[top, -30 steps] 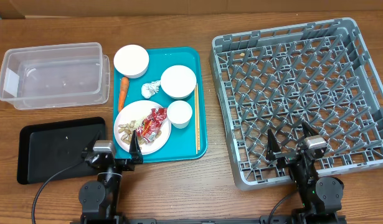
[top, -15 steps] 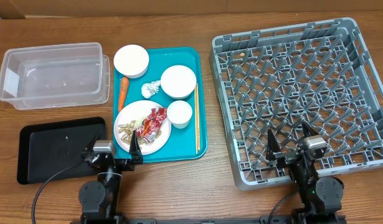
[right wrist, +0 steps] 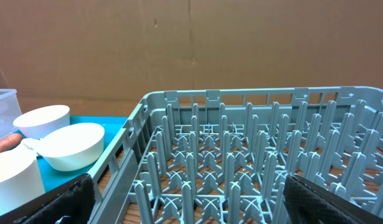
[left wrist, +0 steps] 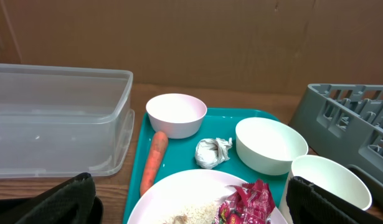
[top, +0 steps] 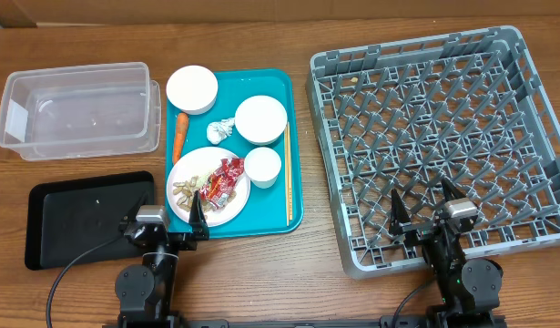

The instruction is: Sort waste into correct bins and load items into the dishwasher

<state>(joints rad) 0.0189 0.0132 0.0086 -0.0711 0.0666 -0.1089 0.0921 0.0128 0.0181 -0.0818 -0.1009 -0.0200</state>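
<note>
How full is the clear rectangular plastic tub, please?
Empty: the clear rectangular plastic tub shows only its bare floor from overhead; nothing lies inside.

A wooden table (top: 261,273) backed by a cardboard wall (left wrist: 210,43)

The table is mid-brown with grain running left to right, and it fills the overhead view except for a strip of cardboard along the top. Beyond its far edge, both wrist views show plain brown cardboard standing upright, marked by a few faint vertical creases. The light is soft and even, with only slight shadows on the wood.
</note>
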